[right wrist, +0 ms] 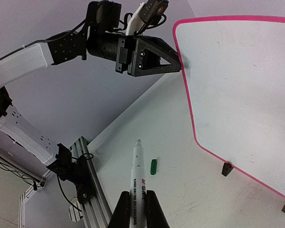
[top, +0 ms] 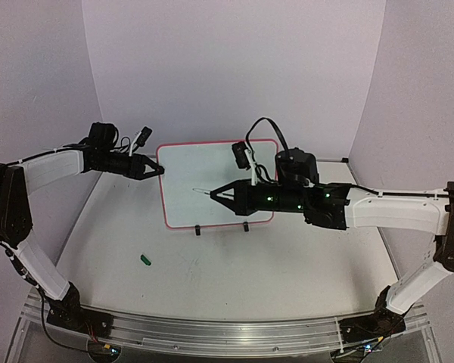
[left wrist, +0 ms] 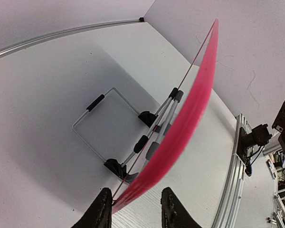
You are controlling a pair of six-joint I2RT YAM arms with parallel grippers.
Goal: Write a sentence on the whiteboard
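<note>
White desk (top: 212, 287), lilac walls: the whiteboard (top: 212, 181) stands upright at mid-desk, blank. Left fingers (left wrist: 99, 213) straddle its left edge, parted, apparently not clamped. Right fingers (right wrist: 154, 211) pinch the marker (right wrist: 137, 175), its tip pointing left across the board's front.

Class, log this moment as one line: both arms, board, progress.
left fingers: astride whiteboard edge | right fingers: shut on marker, off whiteboard | whiteboard: blank | cap: on table
</note>
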